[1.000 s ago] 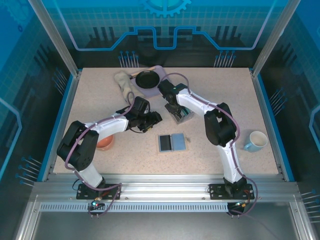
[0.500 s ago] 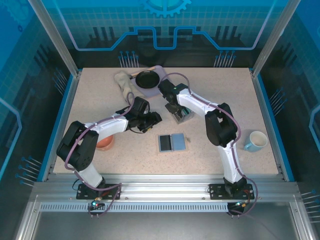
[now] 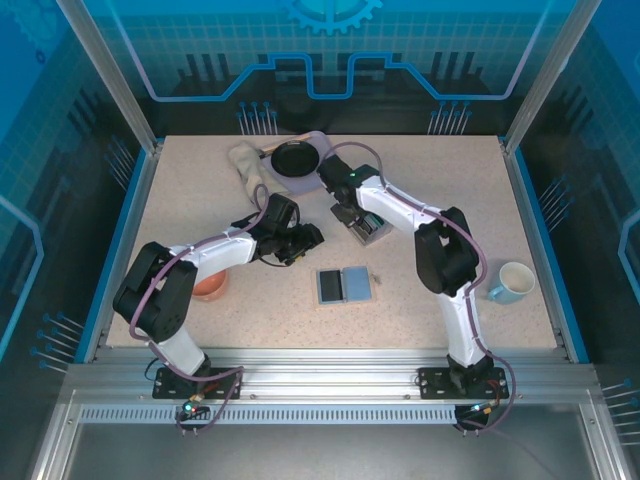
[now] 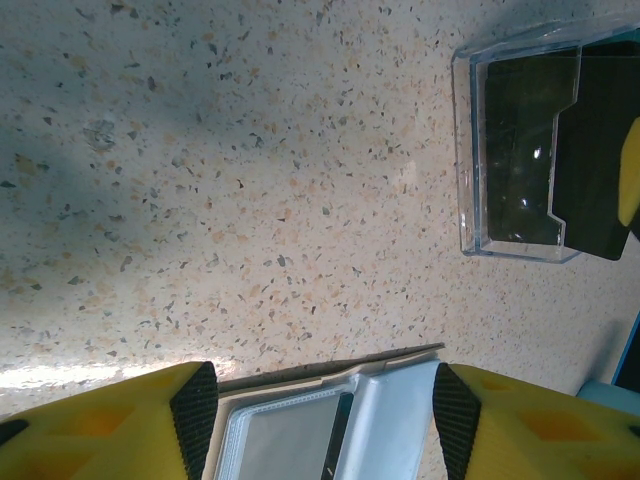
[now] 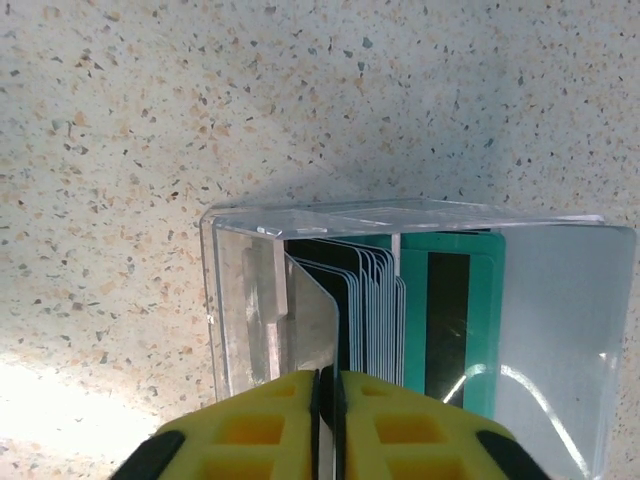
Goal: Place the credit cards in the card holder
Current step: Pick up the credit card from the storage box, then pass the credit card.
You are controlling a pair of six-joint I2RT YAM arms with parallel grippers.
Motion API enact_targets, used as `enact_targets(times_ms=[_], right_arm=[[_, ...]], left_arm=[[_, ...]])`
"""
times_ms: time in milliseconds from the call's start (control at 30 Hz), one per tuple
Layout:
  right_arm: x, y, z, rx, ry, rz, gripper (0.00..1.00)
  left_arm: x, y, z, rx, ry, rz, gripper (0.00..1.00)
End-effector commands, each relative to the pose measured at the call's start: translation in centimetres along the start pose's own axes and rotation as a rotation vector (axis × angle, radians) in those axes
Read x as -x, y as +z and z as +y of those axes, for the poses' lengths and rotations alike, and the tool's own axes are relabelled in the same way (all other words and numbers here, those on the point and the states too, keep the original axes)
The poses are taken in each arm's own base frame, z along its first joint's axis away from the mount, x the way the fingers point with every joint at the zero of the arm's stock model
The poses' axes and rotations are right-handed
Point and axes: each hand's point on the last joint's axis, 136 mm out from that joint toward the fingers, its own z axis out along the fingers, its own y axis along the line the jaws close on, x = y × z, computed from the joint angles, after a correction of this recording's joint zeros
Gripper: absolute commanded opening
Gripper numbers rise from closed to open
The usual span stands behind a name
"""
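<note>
Fingers [image 5: 260,425] of the right pincer [image 5: 326,385] are clenched together at the near wall of a clear plastic box [image 5: 565,330]; whether anything thin is pinched I cannot tell. Thin teal-green, white and dark plastic credit cards [image 5: 445,320] stand upright in that box, just ahead of the fingertips. The left pincer [image 4: 325,405] is released and spread wide, with the open, grey-panelled flat card holder [image 4: 300,440] lying on the table beyond its fingers.

right gripper [image 3: 357,224] | at card tray [image 3: 372,233] | card holder [image 3: 344,285] open (flat)
</note>
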Motion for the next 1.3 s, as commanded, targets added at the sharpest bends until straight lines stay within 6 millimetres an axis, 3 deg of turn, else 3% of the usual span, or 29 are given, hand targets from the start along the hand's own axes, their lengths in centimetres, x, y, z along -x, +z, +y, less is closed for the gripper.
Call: enact_targets(times_ms=[0, 200, 400, 733, 833, 1000, 1267], right_arm=[[0.1, -2.4, -0.2, 0.027, 0.009, -0.028, 0.1], [0.4, -5.4, 0.2, 0.159, 0.079, -0.077, 0.04], [0.7, -8.7, -0.1, 0.33, 0.201, -0.148, 0.0], [0.5, -14.8, -1.6, 0.975, 0.579, -0.284, 0.0], [0.3, -15.8, -2.5, 1.097, 0.649, -0.316, 0.0], [-0.4, -16.9, -2.2, 1.212, 0.673, -0.313, 0.0], [-0.6, -17.2, -1.3, 1.291, 0.686, -0.305, 0.0]], left_arm=[[-0.1, -0.5, -0.1, -0.022, -0.01, 0.006, 0.62], [0.0, -0.9, -0.7, -0.047, -0.006, 0.001, 0.62], [0.1, -1.7, -2.5, -0.12, 0.013, 0.003, 0.63], [1.3, -4.8, -8.3, -0.488, 0.025, 0.027, 0.73], [1.2, -5.7, -10.5, -0.606, 0.043, 0.061, 0.74], [1.2, -7.0, -13.4, -0.747, 0.067, 0.11, 0.69], [0.8, -7.5, -14.3, -0.767, 0.099, 0.141, 0.53]])
